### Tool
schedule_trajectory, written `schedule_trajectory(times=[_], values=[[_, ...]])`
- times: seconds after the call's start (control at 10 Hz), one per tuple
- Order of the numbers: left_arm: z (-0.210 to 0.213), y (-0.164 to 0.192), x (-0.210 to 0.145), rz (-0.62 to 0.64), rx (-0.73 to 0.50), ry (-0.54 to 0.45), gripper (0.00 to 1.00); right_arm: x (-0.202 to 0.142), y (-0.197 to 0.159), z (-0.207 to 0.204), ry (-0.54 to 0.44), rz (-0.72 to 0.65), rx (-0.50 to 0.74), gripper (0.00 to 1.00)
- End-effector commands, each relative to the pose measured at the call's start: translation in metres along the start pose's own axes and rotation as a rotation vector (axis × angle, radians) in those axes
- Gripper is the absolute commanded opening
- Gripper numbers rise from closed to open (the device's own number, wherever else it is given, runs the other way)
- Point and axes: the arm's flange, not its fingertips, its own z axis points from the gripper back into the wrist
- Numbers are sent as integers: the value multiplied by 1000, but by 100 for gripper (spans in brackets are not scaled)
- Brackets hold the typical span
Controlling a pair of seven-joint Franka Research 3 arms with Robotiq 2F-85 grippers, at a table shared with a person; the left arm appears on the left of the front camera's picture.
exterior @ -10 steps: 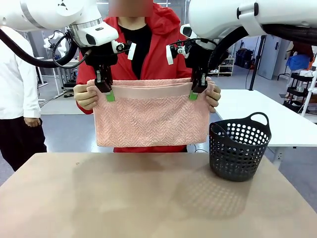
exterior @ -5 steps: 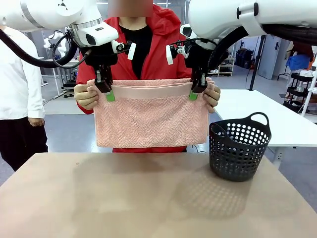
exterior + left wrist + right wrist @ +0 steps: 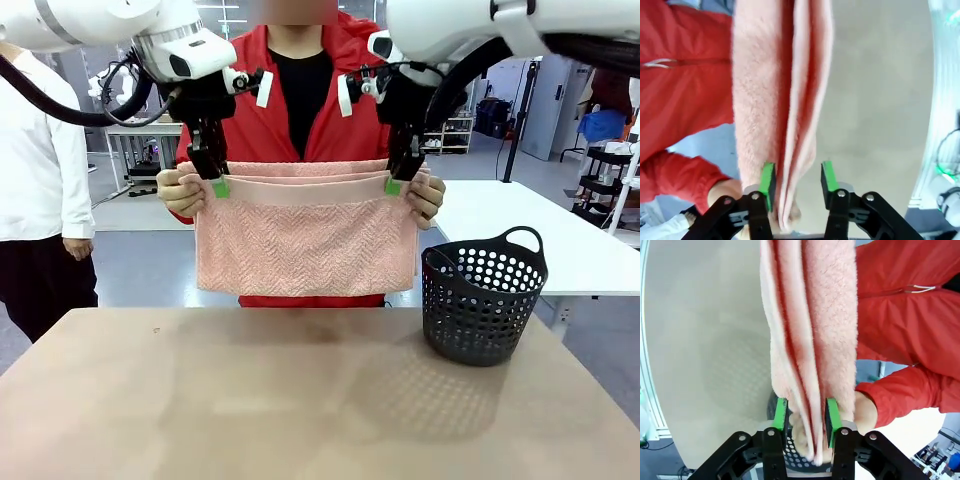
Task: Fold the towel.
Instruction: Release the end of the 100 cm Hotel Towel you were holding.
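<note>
The salmon-pink towel hangs folded above the table, several layers showing along its top edge. A person in a red jacket holds its upper corners, one hand at the left and the other hand at the right. My left gripper stands open at the top left edge; in the left wrist view its pads straddle the towel with a gap on one side. My right gripper is open too, and the loose towel layers run between its pads.
A dark perforated basket stands on the tan table at the right. A person in white stands at the far left. A white table lies behind the basket.
Both grippers have opened off the towel's top edge and risen slightly. The person's hands hold the corners as before, and more layers show along the top.
</note>
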Motion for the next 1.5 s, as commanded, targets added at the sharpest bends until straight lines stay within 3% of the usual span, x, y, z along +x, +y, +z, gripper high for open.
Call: schedule_trajectory(times=[0.0, 0.1, 0.3, 0.4, 0.5, 0.8, 1.1, 1.3, 1.4], values=[[34, -12, -1, 32, 32, -41, 84, -5, 10, 36, -37, -48, -38, 73], [51, -18, -4, 65, 47, -53, 100, -10, 13, 56, -57, -87, -57, 100], [90, -36, -31, 234, 64, -116, 100, -40, 24, 98, -132, -277, -53, 100], [101, -44, -52, 332, 78, -138, 100, -61, 29, 111, -149, -381, -61, 90], [111, -52, -80, 468, 94, -158, 100, -86, 34, 123, -165, -499, -77, 100], [128, -82, -155, 724, 163, -250, 100, -147, 51, 136, -224, -749, -102, 100], [131, -89, -183, 826, 178, -264, 100, -167, 55, 132, -197, -873, -108, 100], [127, -86, -180, 782, 218, -231, 100, -166, 51, 123, -161, -857, -96, 100], [140, -87, -192, 817, 164, -251, 100, -174, 50, 135, -202, -850, -87, 100]])
